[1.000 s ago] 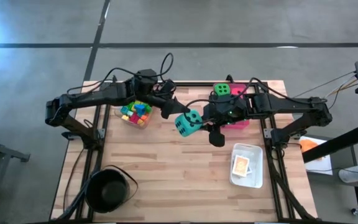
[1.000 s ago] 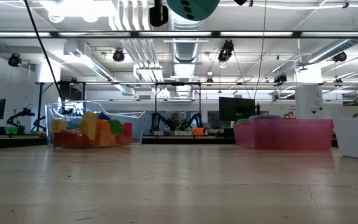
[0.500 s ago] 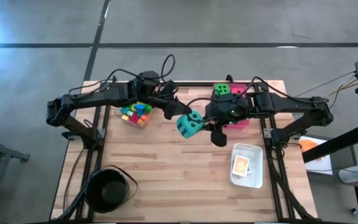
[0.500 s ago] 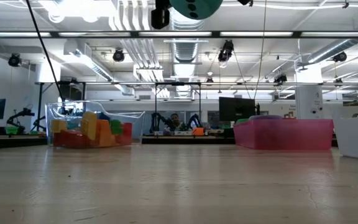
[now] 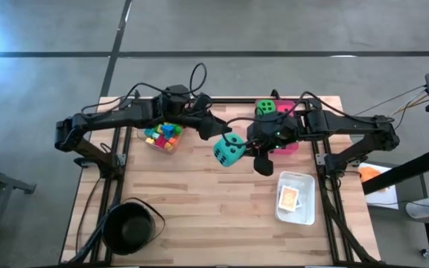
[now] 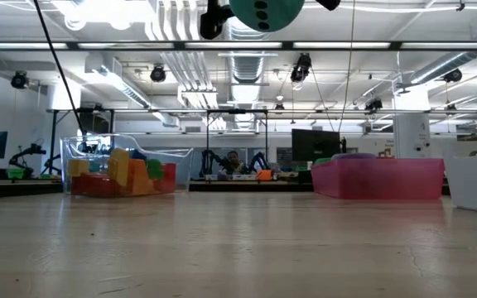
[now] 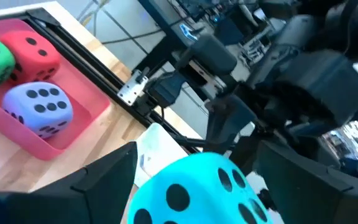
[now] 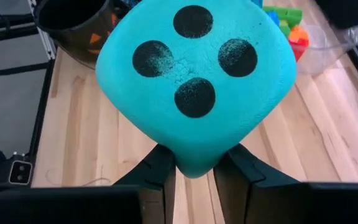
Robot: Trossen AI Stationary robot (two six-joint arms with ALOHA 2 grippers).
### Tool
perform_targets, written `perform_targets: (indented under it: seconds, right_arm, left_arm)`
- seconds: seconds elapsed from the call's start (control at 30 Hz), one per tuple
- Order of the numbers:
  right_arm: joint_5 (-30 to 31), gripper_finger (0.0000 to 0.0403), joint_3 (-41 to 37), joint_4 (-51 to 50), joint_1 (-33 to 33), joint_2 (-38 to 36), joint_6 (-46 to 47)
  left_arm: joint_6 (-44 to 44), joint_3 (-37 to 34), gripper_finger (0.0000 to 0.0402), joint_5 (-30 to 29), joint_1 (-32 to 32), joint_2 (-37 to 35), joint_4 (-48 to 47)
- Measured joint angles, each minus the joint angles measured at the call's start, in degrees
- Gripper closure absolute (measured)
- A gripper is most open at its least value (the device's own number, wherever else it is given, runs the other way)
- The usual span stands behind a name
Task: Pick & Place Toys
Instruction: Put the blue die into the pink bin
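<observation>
Handover in mid-air: the teal die passes from the left arm to the right.

The right gripper [image 8: 194, 171] pinches a lower corner of the teal die [image 5: 229, 150], held above the table's middle; the left gripper [image 5: 213, 130], at about ten o'clock from the die, stands spread wide with its fingers [image 7: 98, 180] either side, apparently letting go. Judging by the pink tray [image 5: 287, 143] at three o'clock (green, red and purple dice already inside), the next move calls for a firm pinch, then a carry over its rim.
</observation>
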Motion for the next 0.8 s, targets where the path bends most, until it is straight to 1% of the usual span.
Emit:
perform_targets:
  seconds: [0.13,0.37,0.53,0.8]
  right_arm:
    - [0.02,0.0332,-0.02,-1.38,0.00,0.00,1.11]
    - [0.44,0.0342,-0.11,-4.74,-1.38,0.09,4.23]
    - [1.27,0.0358,-0.13,-8.14,-3.11,0.09,5.63]
    - [2.42,0.0362,-0.17,-14.62,-7.04,0.09,8.57]
  left_arm:
    - [-0.11,0.00,0.0056,-1.15,0.54,-0.77,-0.02]
    - [-0.12,0.00,0.0054,-2.90,1.54,-3.55,-0.91]
    - [-0.01,0.00,0.0054,-3.71,2.23,-6.10,-3.72]
    - [0.16,-0.02,0.0054,-5.43,2.42,-9.45,-10.00]
